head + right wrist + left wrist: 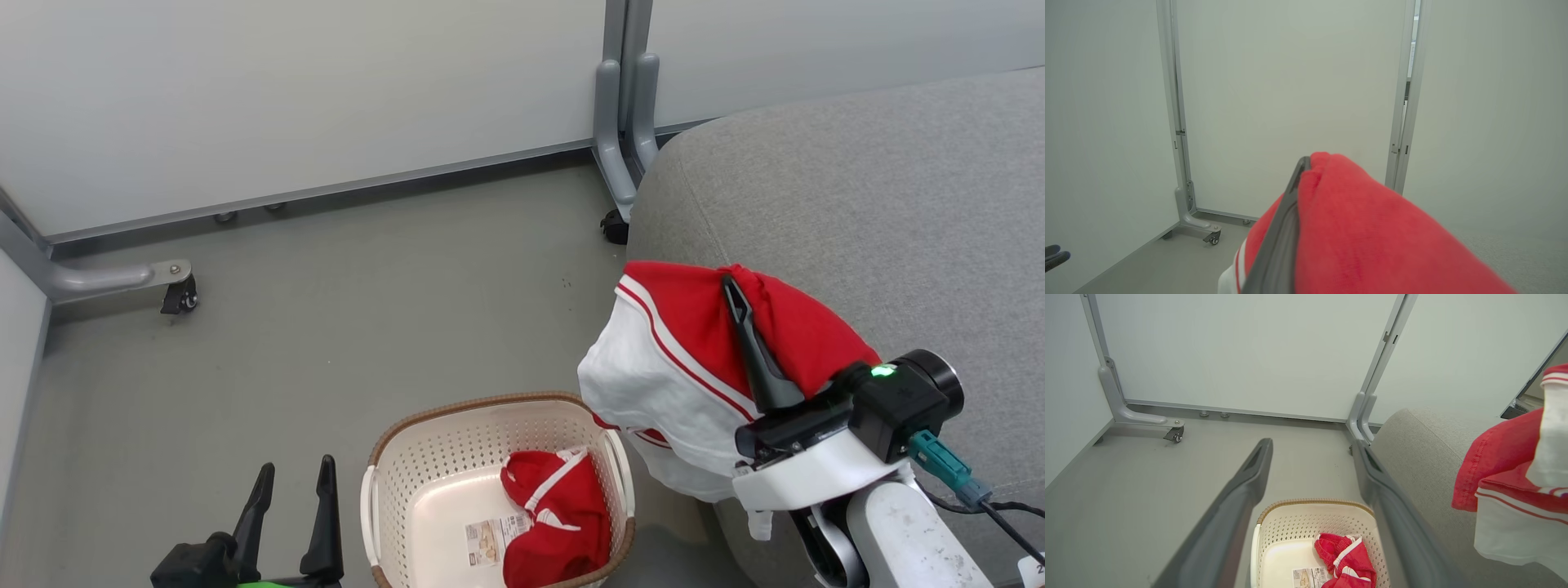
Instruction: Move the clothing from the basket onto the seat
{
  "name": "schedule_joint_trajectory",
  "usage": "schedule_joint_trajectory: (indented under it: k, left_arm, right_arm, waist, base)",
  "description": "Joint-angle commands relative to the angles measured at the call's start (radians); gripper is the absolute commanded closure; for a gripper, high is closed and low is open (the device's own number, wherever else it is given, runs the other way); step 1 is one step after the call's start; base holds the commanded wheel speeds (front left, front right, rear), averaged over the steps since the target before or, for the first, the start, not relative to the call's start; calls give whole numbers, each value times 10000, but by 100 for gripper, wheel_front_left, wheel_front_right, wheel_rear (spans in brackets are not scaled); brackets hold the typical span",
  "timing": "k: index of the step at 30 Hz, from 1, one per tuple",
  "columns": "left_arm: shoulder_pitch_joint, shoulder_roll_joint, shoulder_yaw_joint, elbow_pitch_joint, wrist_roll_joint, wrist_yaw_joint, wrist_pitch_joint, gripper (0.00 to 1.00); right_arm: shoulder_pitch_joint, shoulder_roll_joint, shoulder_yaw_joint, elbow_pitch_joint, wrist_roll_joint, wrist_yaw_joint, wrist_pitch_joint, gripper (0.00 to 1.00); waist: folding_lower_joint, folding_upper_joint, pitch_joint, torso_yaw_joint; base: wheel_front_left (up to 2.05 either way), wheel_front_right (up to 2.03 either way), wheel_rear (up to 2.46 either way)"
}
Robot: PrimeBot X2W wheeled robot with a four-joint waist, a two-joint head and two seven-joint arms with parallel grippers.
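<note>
While the right gripper (731,286) clamps a red garment (678,367) above-right of the basket (490,400), the left gripper (296,464) hangs spread wide, empty, at its left.

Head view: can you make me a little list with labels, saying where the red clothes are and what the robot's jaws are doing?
lifted garment: red and white, hanging from the right jaws, up by the seat's edge
other garment: red, crumpled inside the basket
basket: on the floor, beside the seat
seat: grey, no clothing laid on the part in view
right jaws: shut on the lifted garment
left jaws: open, holding nothing, low beside the basket
</note>
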Motion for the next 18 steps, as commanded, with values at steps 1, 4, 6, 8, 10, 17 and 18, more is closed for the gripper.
schedule_joint_trajectory:
  k: [1, 4, 6, 8, 10, 17, 18]
  left_arm:
    - [160, 11, 32, -18, -42, -25, -2, 0]
    - [106, 10, 6, -43, -61, -25, -2, 0]
    - [79, 9, -18, -48, -81, -26, -2, 0]
    - [64, 9, -38, -52, -98, -26, -2, 0]
    - [61, 9, -49, -62, -104, -26, -2, 0]
    - [37, 13, -245, -187, 37, -26, -2, 0]
    - [39, 12, -248, -183, 39, -26, -2, 0]
  right_arm:
    - [64, 27, -44, -5, -38, 1, -33, 100]
    - [64, 16, -50, -4, -40, 1, -33, 100]
    - [61, 10, -48, -6, -40, 1, -34, 100]
    - [62, 8, -40, -6, -34, 1, -34, 100]
    - [71, 8, -34, -1, -20, 1, -34, 100]
    - [44, 53, -37, -25, 1, 1, -34, 100]
    - [40, 55, -40, -29, 1, 1, -34, 100]
  waist:
    - [0, 0, -4, 11]
    - [0, 0, -11, 26]
    - [0, 0, -15, 29]
    - [0, 0, -19, 33]
    - [0, 0, -23, 36]
    - [0, 0, 0, 14]
    - [0, 0, 1, 9]
  base:
    - [0, 0, 0]
    - [0, 0, 0]
    - [0, 0, 0]
    - [0, 0, 0]
    - [0, 0, 0]
    - [0, 0, 0]
    - [0, 0, 0]
